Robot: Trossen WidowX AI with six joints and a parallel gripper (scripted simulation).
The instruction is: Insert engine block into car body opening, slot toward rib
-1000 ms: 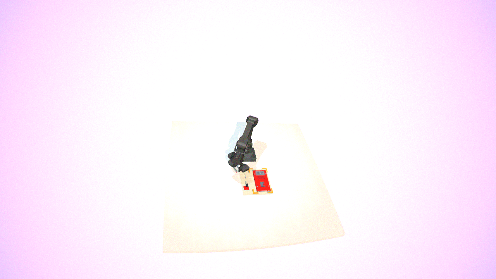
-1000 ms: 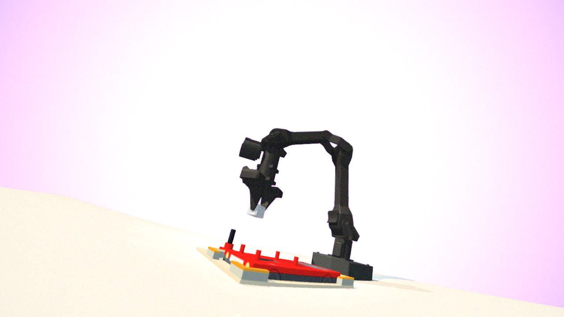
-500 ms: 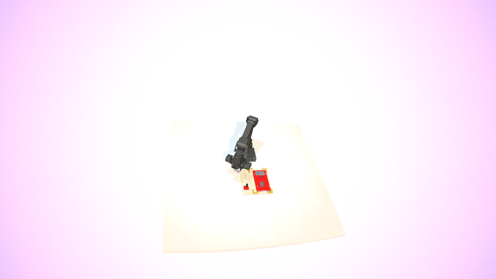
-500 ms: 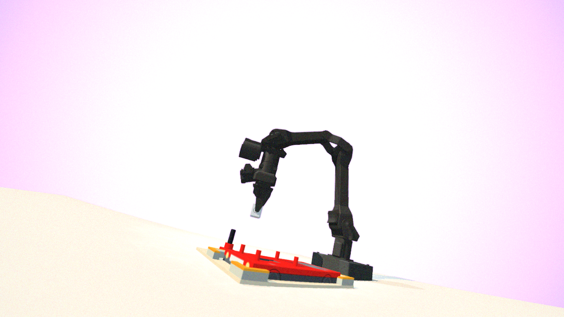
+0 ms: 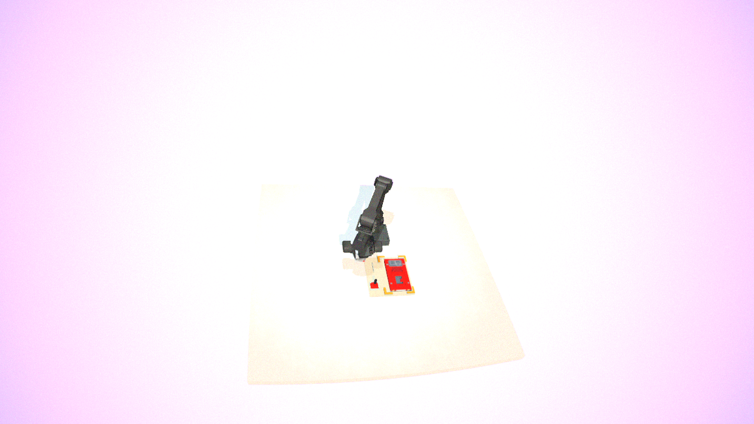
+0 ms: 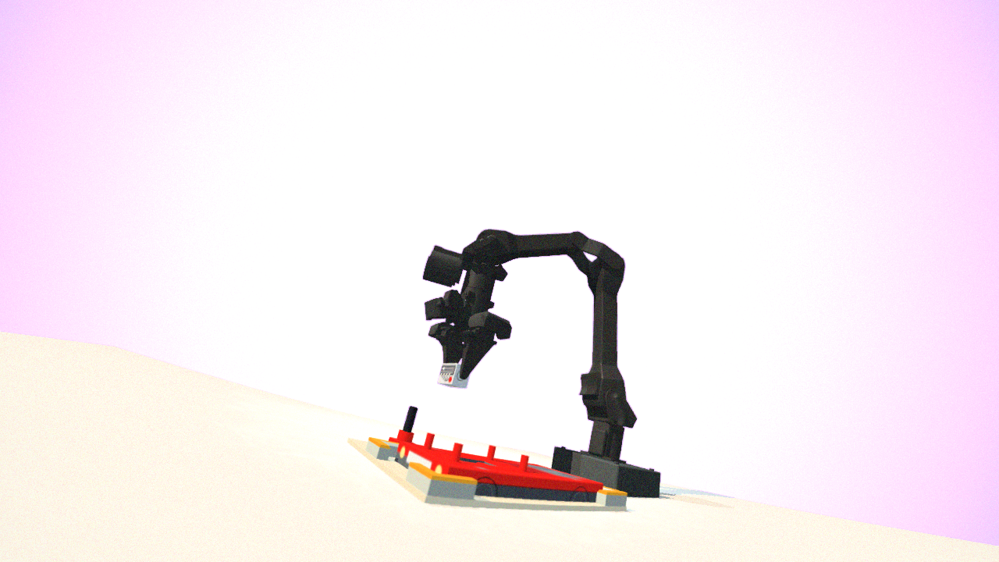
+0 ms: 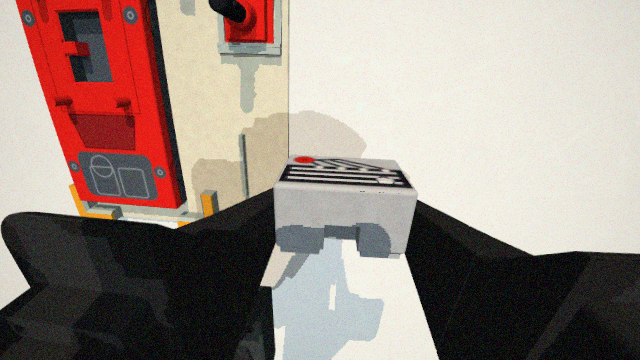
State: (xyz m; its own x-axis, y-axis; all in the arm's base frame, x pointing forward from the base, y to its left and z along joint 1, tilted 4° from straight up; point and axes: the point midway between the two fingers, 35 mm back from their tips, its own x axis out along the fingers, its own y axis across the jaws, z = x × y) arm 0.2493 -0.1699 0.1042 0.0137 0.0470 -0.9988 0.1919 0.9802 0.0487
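My gripper [image 6: 457, 370] [image 7: 340, 200] is shut on the grey engine block [image 6: 453, 375] [image 7: 342, 207] and holds it in the air, beside and well above the car body. The block has a striped face with a red dot; a slot is cut in its side toward the wrist camera's lower edge. The red car body [image 5: 391, 277] [image 6: 545, 478] [image 7: 155, 125] lies between orange-topped corner blocks. Its opening [image 7: 97, 47] shows at the upper left of the wrist view, with a red rib [image 7: 77, 48] on one side. In the top view the arm hides most of the block.
Red pegs [image 6: 457, 451] [image 7: 123, 103] stand up from the car body. A red part with a black upright handle [image 5: 374, 281] [image 6: 410, 419] [image 7: 230, 9] stands on the pale base board [image 7: 200, 115] beside the car. Orange-topped corner blocks [image 6: 443, 481] [image 7: 207, 201] rise around the car.
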